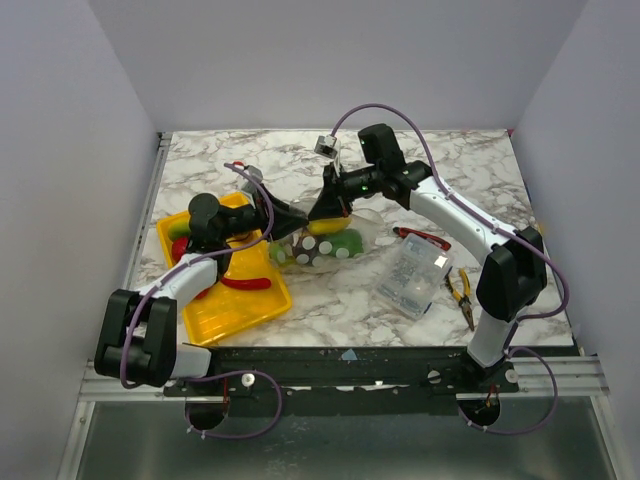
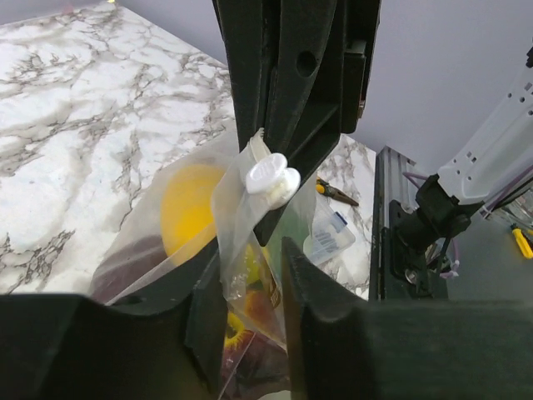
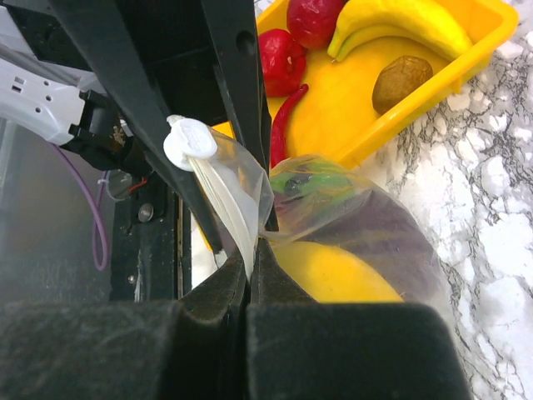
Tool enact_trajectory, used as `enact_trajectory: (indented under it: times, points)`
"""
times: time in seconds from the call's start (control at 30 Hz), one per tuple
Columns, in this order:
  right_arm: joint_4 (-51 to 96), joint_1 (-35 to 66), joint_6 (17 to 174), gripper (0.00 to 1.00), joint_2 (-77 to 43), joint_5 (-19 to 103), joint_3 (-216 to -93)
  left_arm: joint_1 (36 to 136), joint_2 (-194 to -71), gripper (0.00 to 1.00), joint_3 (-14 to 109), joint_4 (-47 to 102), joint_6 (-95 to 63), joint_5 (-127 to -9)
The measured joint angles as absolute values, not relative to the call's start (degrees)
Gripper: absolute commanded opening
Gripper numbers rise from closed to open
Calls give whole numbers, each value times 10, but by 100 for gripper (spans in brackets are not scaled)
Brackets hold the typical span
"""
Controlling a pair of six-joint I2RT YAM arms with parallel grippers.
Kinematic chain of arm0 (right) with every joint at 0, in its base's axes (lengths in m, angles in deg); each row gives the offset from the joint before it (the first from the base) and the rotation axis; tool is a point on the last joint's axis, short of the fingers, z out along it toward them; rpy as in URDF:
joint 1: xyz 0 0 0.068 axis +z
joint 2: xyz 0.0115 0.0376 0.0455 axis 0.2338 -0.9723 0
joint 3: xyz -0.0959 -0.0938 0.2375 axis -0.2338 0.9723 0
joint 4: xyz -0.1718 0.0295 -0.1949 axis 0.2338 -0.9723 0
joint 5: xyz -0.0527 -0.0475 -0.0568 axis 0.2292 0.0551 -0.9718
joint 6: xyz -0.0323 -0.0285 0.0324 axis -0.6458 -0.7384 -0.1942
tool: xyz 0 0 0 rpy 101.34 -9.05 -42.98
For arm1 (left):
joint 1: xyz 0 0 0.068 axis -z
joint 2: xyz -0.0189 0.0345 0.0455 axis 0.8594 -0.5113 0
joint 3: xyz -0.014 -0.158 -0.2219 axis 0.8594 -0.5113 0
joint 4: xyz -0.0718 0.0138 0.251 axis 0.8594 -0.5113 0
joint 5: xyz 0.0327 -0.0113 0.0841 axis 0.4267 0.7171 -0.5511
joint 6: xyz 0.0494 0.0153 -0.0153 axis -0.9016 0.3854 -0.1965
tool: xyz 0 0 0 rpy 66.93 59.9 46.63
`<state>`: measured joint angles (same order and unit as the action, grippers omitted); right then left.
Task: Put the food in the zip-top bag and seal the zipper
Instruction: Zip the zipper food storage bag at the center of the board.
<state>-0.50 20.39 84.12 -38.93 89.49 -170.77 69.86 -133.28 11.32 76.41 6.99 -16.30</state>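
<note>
Jaws of right gripper [image 3: 248, 265] clamped on zipper [image 3: 226, 212]; left gripper [image 2: 254, 275] narrowly pinching bag [image 2: 237, 208].

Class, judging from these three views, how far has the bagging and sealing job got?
Partly done. A yellow fruit already sits in the bag. Both pincers, left and right, pinch the zipper near its slider. The banana and chili remain in the tray.

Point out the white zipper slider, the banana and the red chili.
white zipper slider [image 3: 190, 140]: right wrist view, on the slider's rounded white cap.
banana [image 3: 408, 21]: right wrist view, on the middle of its yellow curve.
red chili [image 3: 286, 121]: right wrist view, on its slim red body in the tray.
</note>
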Motion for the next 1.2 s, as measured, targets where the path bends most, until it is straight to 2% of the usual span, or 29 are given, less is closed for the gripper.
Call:
enact_trajectory:
  times: [0.07, 0.13, 0.17, 0.23, 0.27, 0.37, 0.43, 0.47, 0.57, 0.6, 0.63, 0.7, 0.8, 1.07, 1.2]
  points:
    - [-5, 204, 841, 0, -390, 897, -1708, 707, -1342, 17, 116, 763, 73, -162]
    - [-5, 204, 841, 0, -390, 898, -1707, 707, -1347, 16, 119, 760, 72, -161]
    - [-5, 204, 841, 0, -390, 899, -1707, 707, -1348, 18, 122, 757, 72, -160]
    - [-5, 204, 841, 0, -390, 899, -1707, 706, -1349, 30, 125, 755, 72, -160]
    - [-5, 204, 841, 0, -390, 900, -1707, 706, -1349, 33, 126, 755, 72, -160]
    - [-8, 204, 841, 0, -391, 903, -1707, 706, -1349, 32, 131, 754, 76, -158]
    - [-11, 204, 840, 0, -392, 904, -1707, 706, -1349, 28, 132, 754, 77, -158]
    - [-12, 204, 840, 0, -393, 905, -1707, 706, -1349, 24, 132, 754, 77, -158]
    - [-17, 204, 838, 0, -394, 908, -1707, 704, -1349, 0, 133, 754, 86, -156]
    - [-18, 204, 837, 0, -394, 908, -1707, 704, -1349, 0, 134, 755, 91, -154]
    - [-19, 204, 836, 7, -394, 909, -1707, 704, -1349, 0, 134, 756, 94, -152]
    - [-20, 204, 835, 26, -394, 908, -1707, 703, -1349, 0, 137, 756, 98, -150]
    - [-19, 207, 839, 41, -393, 877, -1707, 701, -1351, 0, 144, 749, 103, -147]
    - [-12, 220, 849, 51, -361, 761, -1698, 699, -1377, 0, 190, 703, 140, -124]
    - [-5, 222, 842, 60, -313, 729, -1688, 699, -1381, 0, 196, 691, 152, -116]
